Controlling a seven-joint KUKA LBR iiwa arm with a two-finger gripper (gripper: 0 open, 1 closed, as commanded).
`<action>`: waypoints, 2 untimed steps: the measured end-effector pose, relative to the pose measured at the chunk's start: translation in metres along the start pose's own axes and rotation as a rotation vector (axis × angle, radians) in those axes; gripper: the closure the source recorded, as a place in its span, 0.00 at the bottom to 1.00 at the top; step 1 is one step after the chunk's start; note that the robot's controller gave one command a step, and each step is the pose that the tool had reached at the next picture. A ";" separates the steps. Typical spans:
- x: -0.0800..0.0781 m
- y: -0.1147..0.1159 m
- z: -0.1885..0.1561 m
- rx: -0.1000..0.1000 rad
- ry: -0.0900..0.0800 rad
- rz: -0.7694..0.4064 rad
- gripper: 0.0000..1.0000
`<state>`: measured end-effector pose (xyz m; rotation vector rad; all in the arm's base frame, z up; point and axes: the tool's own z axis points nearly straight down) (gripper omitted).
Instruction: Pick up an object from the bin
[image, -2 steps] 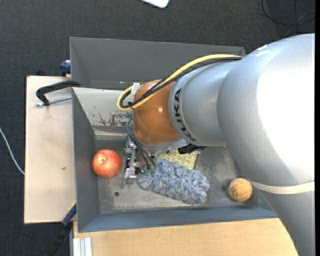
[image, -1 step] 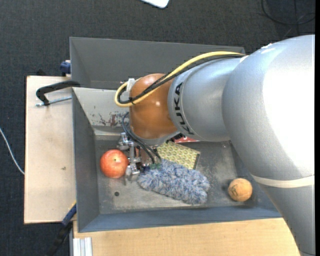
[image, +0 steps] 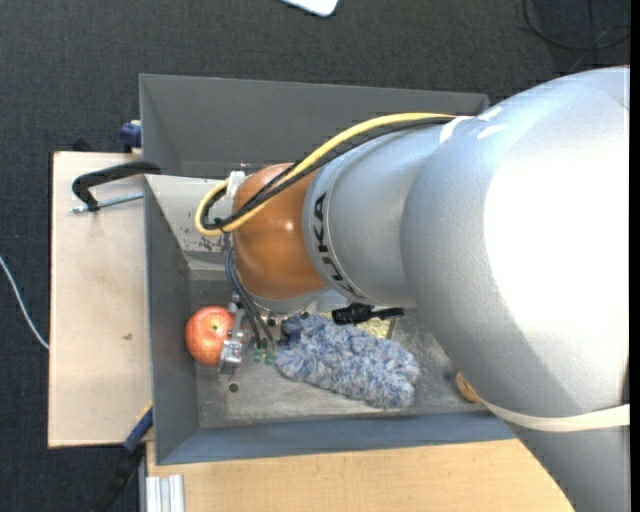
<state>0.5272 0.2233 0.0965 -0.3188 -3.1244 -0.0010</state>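
Claw (image: 243, 350) down next to the apple (image: 205, 335), near-left part of the bin (image: 300, 100)

Camera view: the arm (image: 480, 230) comes in from the right and covers most of the bin, with its orange cover (image: 275, 240) and a yellow cable (image: 300, 165) looping over it. The claw hangs low at the bin floor, right at the apple's right side. Honestly can't tell if it's spread or pinched together, or if it actually touches the apple, since the wrist hides most of it. Nothing visibly gripped in it. The apple is red with a yellowish patch and sits close to the left wall. Just right of the claw there's a fluffy blue-and-white rag (image: 350, 365) lying along the near side of the floor, its left end nearly under the claw.
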 end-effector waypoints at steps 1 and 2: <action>0.000 0.000 0.000 0.000 0.000 0.001 1.00; 0.001 0.007 -0.143 -0.003 -0.006 -0.014 1.00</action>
